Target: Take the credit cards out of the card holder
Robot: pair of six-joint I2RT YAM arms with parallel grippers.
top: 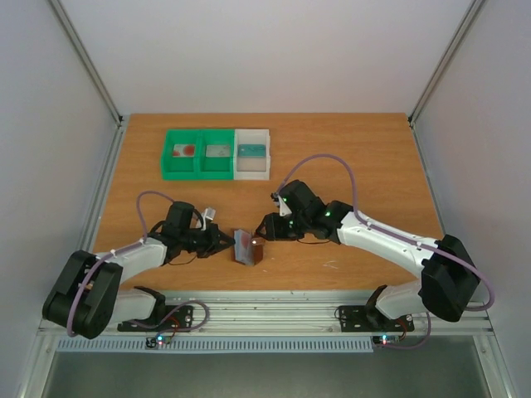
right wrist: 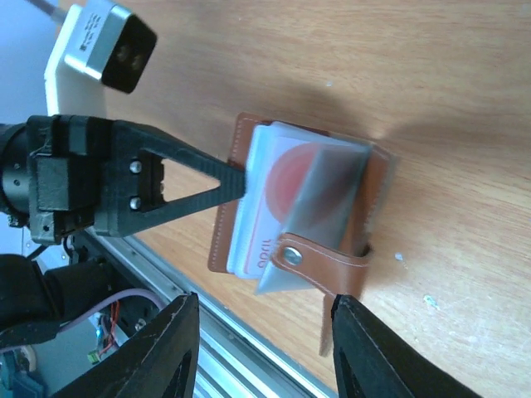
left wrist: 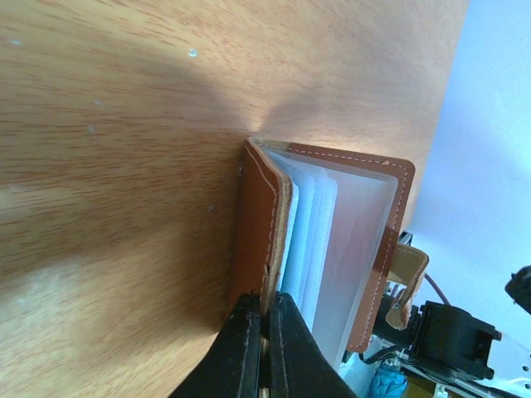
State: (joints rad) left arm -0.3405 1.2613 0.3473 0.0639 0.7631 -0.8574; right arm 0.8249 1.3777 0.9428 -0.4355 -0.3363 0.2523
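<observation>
Pinched from the left by the left gripper (top: 222, 241), fingers clenched on one brown leather cover of the card holder (top: 247, 246), which stands half-open on its edge near the front middle of the wooden table (top: 357, 149). Fanned between the covers: the credit cards (left wrist: 311, 232), pale ones tucked in clear sleeves (left wrist: 357, 240), with a red-marked one facing the right wrist camera. Dangling loose on the right side, the snap strap (right wrist: 319, 259) with its round stud. Just to the right, apart from the leather, the right gripper (top: 267, 226), fingers released and about half open, grasping nothing. No card out yet, by the look of it. Likely trouble from here: a grab that closes on a slippery sleeve or on the strap instead of a card edge, so dragging the whole holder along; or a pull strong enough to tear the thin cover out of the left pinch, held only near the middle of one edge, and tip the holder flat. Also risky: several cards sliding out together, since they sit stacked close. In the way of a clean reach, mainly the strap and the glossy sleeve fronts. Well back on the table, far from the work, a green bin (top: 197, 153) of two compartments and a white bin (top: 252, 153) beside it, touching, each with something small inside.
</observation>
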